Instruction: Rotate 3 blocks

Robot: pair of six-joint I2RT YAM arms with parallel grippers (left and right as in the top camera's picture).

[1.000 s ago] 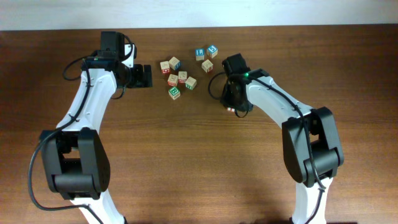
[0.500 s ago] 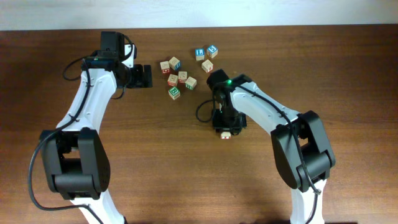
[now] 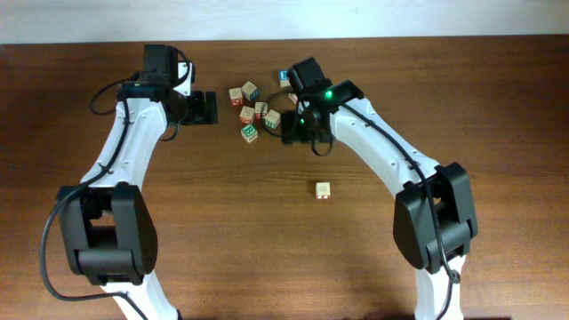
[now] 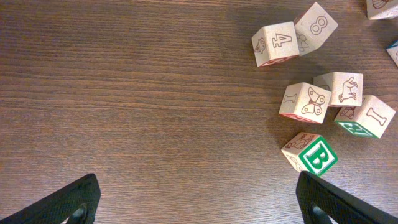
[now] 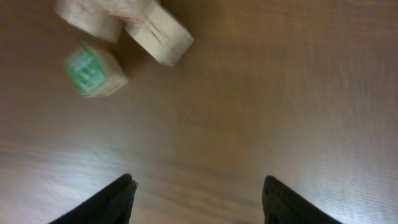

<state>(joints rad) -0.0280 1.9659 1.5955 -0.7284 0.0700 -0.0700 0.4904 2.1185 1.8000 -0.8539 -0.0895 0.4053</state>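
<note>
– Overhead first: where do the blocks sit?
– The red-trimmed block lies alone on the wooden table, well apart from the others, with its red edge toward the bottom of the view. The green B block sits at the edge of the cluster, just beside a butterfly block. A pale I block lies near it on the other side, beside a horse block.

– And the rest of the cluster?
– A 4 block and an 8 block touch each other a little apart from those. A blue-faced cube shows beside the right arm, which partly hides it.

– How does the right gripper stand?
– Its fingers are spread apart over bare wood, and nothing is between them. It hangs just beside the cluster, well away from the red-trimmed block. Its own camera is blurred. A green-faced cube and two pale ones show at the upper left, and their letters cannot be read.

– The left gripper?
– It is spread as wide as it goes and holds nothing. It is on the other side of the cluster, facing the blocks with bare table between its fingertips. None of the blocks touches it.
</note>
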